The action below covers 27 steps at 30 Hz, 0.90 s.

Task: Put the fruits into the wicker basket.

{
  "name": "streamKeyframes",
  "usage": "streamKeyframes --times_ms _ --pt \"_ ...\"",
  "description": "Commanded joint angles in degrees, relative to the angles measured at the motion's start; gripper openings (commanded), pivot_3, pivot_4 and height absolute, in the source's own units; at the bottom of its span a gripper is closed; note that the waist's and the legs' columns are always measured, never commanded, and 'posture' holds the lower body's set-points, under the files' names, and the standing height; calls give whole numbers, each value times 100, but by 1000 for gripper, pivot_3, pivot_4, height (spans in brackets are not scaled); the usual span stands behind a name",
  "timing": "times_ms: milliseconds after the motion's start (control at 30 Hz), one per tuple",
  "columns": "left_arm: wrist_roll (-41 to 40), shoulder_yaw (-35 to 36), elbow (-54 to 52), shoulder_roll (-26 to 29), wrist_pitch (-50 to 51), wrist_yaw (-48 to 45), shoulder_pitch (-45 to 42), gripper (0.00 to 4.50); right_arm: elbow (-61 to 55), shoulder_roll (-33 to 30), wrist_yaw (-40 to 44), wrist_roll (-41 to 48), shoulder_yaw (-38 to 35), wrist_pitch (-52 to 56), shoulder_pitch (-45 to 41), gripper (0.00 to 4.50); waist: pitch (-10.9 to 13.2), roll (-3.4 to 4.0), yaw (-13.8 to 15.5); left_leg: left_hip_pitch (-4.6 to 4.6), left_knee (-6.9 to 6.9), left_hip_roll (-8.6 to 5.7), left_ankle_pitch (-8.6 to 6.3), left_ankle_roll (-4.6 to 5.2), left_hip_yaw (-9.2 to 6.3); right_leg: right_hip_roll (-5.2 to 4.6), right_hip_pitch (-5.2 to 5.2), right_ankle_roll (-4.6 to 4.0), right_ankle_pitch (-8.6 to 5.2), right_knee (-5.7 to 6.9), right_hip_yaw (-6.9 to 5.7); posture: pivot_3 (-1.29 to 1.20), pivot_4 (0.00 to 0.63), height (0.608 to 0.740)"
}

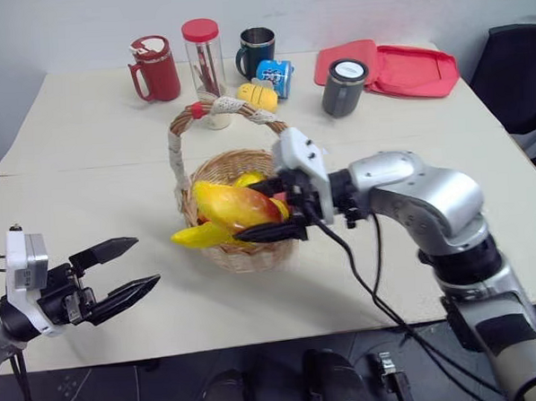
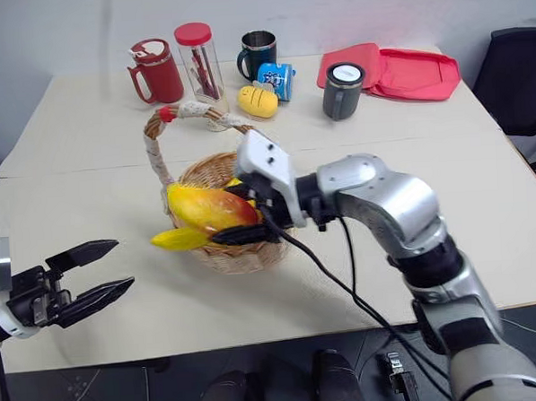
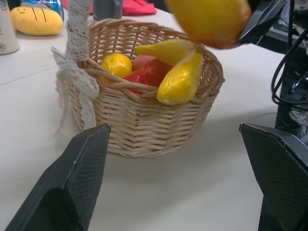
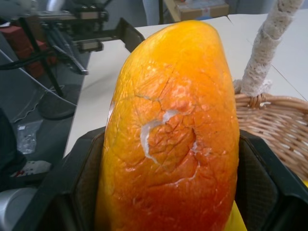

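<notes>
Mango [image 1: 232,205], clamped lengthwise in the right tool [image 1: 282,213], lies roughly level over the wicker basket [image 1: 244,251], tip toward the robot's left. Banana [image 3: 180,72] and a second mango [image 3: 151,74] rest inside. Left tool [image 1: 128,271] gapes apart, well clear over the worktop [image 1: 96,174].

Right pincer [image 2: 251,221] grips mango [image 2: 207,209] over wicker basket [image 2: 239,254].

round tan woven wicker basket [image 1: 243,247] stood upright on the table, arched cord-wrapped handle with a red band | curved yellow banana [image 3: 180,77] lay tilted inside, one end over the rim | red-and-yellow mango [image 3: 149,72] lay inside | oval yellow-to-orange mango [image 1: 232,207] was clamped in the right gripper [image 1: 282,213] above the basket's rim, skin cracked
</notes>
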Motion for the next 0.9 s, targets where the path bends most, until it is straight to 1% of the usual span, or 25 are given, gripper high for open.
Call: streamKeyframes --times_ms 33,100,233,300,367,400,500,567,600,667,733,800,900 --pt "-61 218 -130 5 -70 35 30 4500 151 75 -46 -326 184 -148 -217 3079 -1 -1 1 -2 0 -1 1 4 2 0 1 7 4 -8 1 0 150 740" --pt "-40 223 -136 -15 -114 73 5 4500 257 153 -148 -491 253 -209 -250 3079 -2 -4 -2 -2 0 -1 1 6 2 1 4 11 6 -12 0 0 150 740" --pt "-5 127 -136 -82 -218 183 -139 4500 606 254 -504 -1210 377 -773 -318 3079 -2 -4 -17 0 0 5 2 1 2 8 3 11 6 -9 0 0 150 740" --pt "28 63 -120 -103 -257 220 -221 4500 680 269 -491 -1350 359 -945 -325 3800 -2 -4 -22 0 0 5 2 0 3 9 2 11 6 -9 0 0 150 740" --pt "55 3 -69 -94 -283 238 -321 4500 674 345 -418 -1269 180 -1036 -319 4360 -2 -4 -23 0 0 5 2 0 4 9 1 11 6 -10 1 0 150 740" --pt "58 -13 -46 -83 -289 242 -356 4500 666 391 -391 -1218 82 -1106 -309 4465 -2 -4 -29 -1 -1 5 2 0 4 10 1 11 6 -10 1 0 150 740" --pt "91 -31 24 -48 -306 220 -421 4500 448 402 37 -770 -247 -1280 -171 4465 -2 -4 -29 -1 -1 7 2 0 5 13 0 11 6 -10 1 0 150 740" --pt "114 -23 52 -40 -307 202 -436 4500 365 357 244 -654 -410 -1568 -11 4465 -2 -4 -26 -1 -1 6 2 0 5 12 1 11 6 -12 1 0 150 740" --pt "136 -15 51 -33 -310 193 -427 4500 296 263 477 -533 -489 -1663 113 4465 -2 -4 -26 -2 -2 6 2 1 5 12 1 11 6 -14 1 0 150 740" --pt "221 2 57 -23 -356 153 -387 4500 16 -121 1405 -66 -633 -1813 502 4465 -2 -4 -12 -2 -2 6 2 1 4 12 3 12 7 -17 0 0 150 740" --pt "399 13 76 -8 -473 88 -312 4500 -184 -412 2083 433 -837 -1832 829 4465 -2 -5 22 -2 -3 5 0 4 0 12 9 13 7 -24 -5 0 150 740" --pt "588 42 132 -4 -634 -8 -208 4500 -192 -613 2317 748 -1124 -1820 1110 4465 -2 -5 14 0 -3 3 -2 8 -6 11 19 16 9 -31 -11 0 150 740" --pt "834 172 280 -4 -850 -177 44 4500 -46 -1026 2492 687 -1634 -2261 1791 4465 -2 -5 5 13 -2 3 -2 9 -2 10 28 19 11 -30 -9 0 150 740"
